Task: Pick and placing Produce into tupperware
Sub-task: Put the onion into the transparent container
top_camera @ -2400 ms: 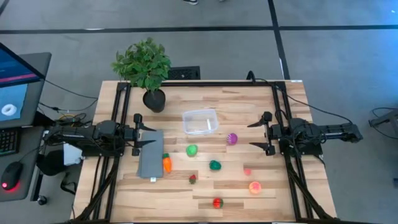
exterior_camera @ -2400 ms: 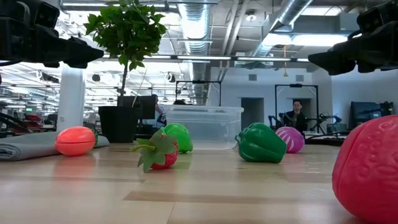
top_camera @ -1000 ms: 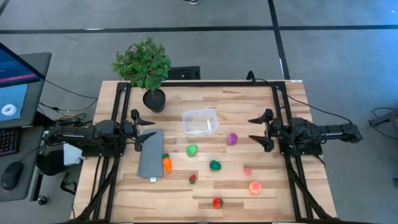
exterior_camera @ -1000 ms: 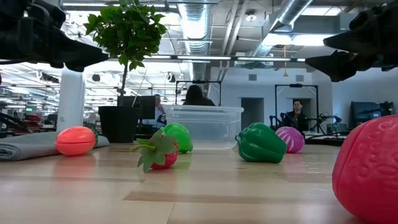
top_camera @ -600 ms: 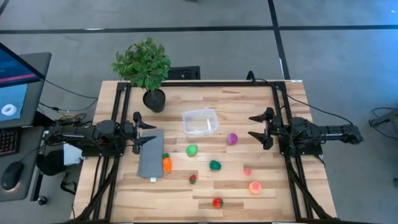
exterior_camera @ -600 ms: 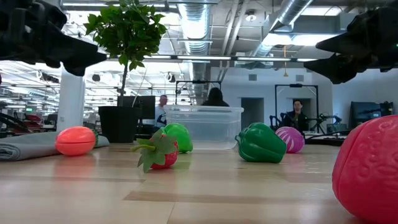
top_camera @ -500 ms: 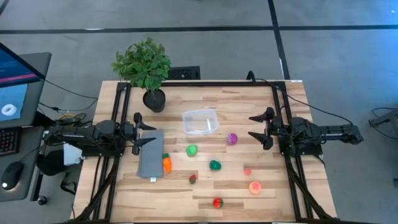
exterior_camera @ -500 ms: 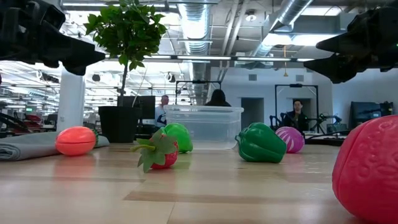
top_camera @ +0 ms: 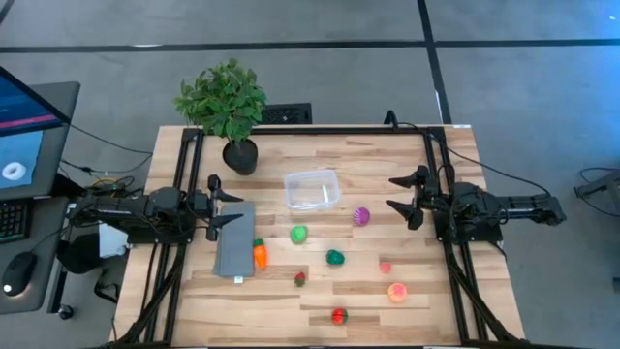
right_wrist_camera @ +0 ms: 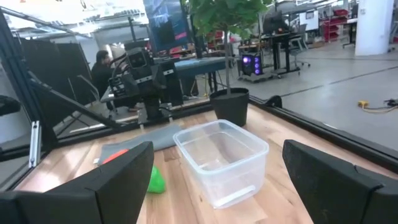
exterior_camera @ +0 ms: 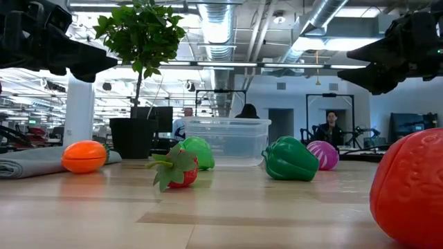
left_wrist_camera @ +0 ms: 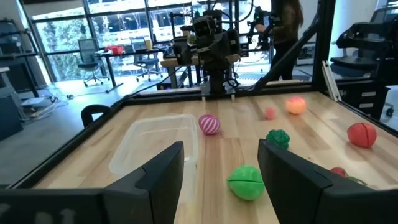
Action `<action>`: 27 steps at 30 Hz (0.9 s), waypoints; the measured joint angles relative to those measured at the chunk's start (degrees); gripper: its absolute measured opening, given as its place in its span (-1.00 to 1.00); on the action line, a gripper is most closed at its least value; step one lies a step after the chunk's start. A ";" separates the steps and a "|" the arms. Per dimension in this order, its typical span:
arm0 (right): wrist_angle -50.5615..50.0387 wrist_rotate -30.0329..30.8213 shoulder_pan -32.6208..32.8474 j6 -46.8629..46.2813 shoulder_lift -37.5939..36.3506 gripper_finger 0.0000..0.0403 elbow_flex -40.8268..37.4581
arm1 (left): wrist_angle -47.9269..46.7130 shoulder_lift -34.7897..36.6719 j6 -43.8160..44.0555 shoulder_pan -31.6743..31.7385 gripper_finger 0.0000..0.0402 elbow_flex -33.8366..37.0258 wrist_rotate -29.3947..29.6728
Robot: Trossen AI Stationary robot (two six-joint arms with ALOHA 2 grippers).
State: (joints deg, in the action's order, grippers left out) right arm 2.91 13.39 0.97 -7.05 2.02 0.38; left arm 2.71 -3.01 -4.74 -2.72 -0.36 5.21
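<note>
Left end effector (top_camera: pixel 215 206) hovers released at the bench's (top_camera: pixel 387 155) left edge, above the grey slab (top_camera: pixel 235 238), seemingly waiting. Tupperware (top_camera: pixel 312 190) sits empty mid-bench, with produce (top_camera: pixel 299 234) scattered in front of it for easy reach. Right end effector (top_camera: pixel 405 201) hangs released near the purple piece (top_camera: pixel 361 215), probably its first pick.

Light butcher-block wooden table (top_camera: pixel 387 155), edged by a black metal frame (top_camera: pixel 310 129); at its far left corner stands a leafy green plant in a round black pot (top_camera: pixel 226 107), and along its left side lies a flat grey rectangular slab (top_camera: pixel 234 238). Off the table's left edge, a dark desk carries a lit monitor (top_camera: pixel 19 126), part of a black keyboard (top_camera: pixel 10 219) and a black mouse. In the room behind, seated people (exterior_camera: pixel 331 131) show at workstations.
</note>
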 joint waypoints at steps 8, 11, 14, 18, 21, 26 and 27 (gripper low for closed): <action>2.91 -0.13 -0.11 -1.70 0.00 0.88 0.00 | -0.01 0.00 -0.03 0.00 -0.02 -0.01 0.00; 1.02 -7.97 0.05 -5.68 0.45 0.88 0.00 | -0.01 0.00 0.03 0.00 -0.02 0.00 0.00; -1.61 -9.64 1.08 -9.27 3.01 0.87 0.00 | -0.01 0.00 0.03 0.00 -0.02 -0.01 0.00; -1.70 -8.19 2.47 -6.41 8.51 0.79 1.21 | 0.01 0.00 -0.01 0.02 -0.02 0.00 0.21; -0.56 -4.34 3.65 -1.67 12.93 0.69 4.71 | 0.03 0.00 0.03 0.02 -0.02 0.00 0.43; -4.96 -1.32 5.71 2.35 23.30 0.54 11.91 | 0.04 0.00 2.20 0.02 -0.02 0.00 0.48; -6.69 -1.33 6.11 2.33 25.67 0.52 13.69 | 0.04 0.00 2.28 0.02 -0.02 0.00 0.48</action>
State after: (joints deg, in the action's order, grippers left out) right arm -3.78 12.05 7.08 -4.72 27.70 14.07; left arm 2.74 -3.01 -2.46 -2.70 -0.36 5.69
